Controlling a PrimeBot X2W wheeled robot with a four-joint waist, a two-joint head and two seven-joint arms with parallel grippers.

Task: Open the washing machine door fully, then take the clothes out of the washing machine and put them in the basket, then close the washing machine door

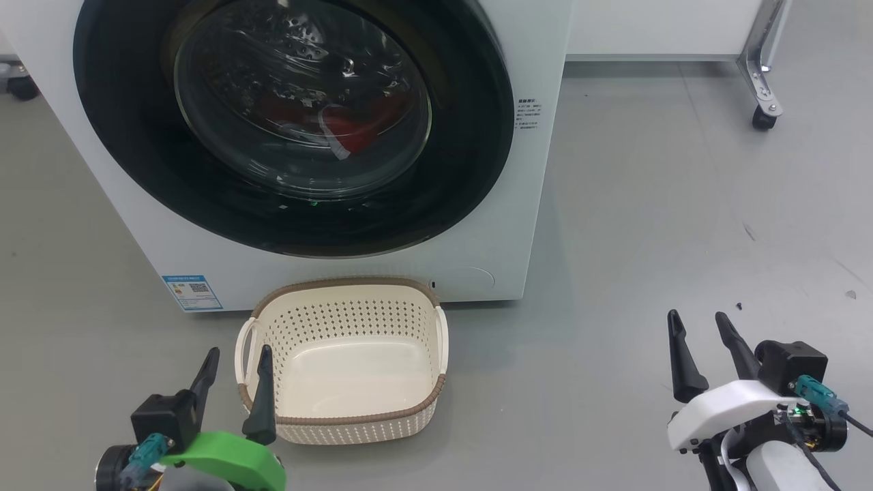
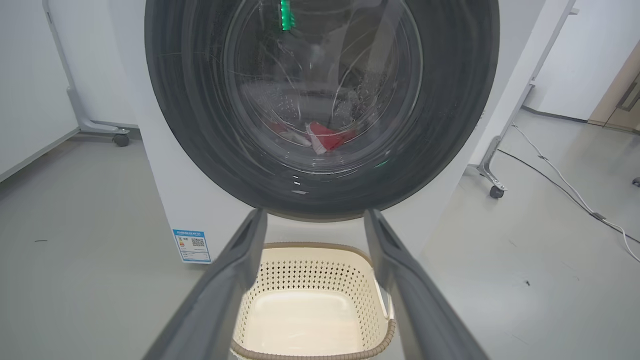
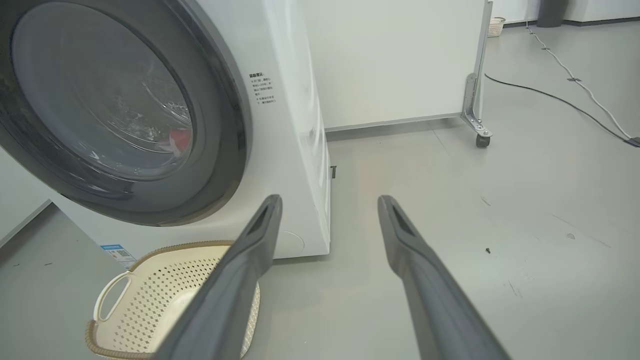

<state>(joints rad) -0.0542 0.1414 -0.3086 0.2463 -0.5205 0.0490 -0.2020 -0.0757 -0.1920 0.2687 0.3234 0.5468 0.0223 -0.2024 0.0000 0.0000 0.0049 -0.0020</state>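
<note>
Grey floor (image 1: 614, 239) stretching around washing machine (image 1: 518, 225); washing machine door (image 1: 464, 136) sitting shut, clothes (image 1: 354, 129) showing red behind glass. Left gripper (image 1: 240, 350) hovering jaws wide by basket (image 1: 341, 285), door lying straight ahead and above; right gripper (image 1: 698, 315) gaping too, standing off past machine's right side, so left arm looking nearer

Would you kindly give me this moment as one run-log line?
door shut | clothes inside machine | basket empty | left hand open, empty | right hand open, empty
</note>
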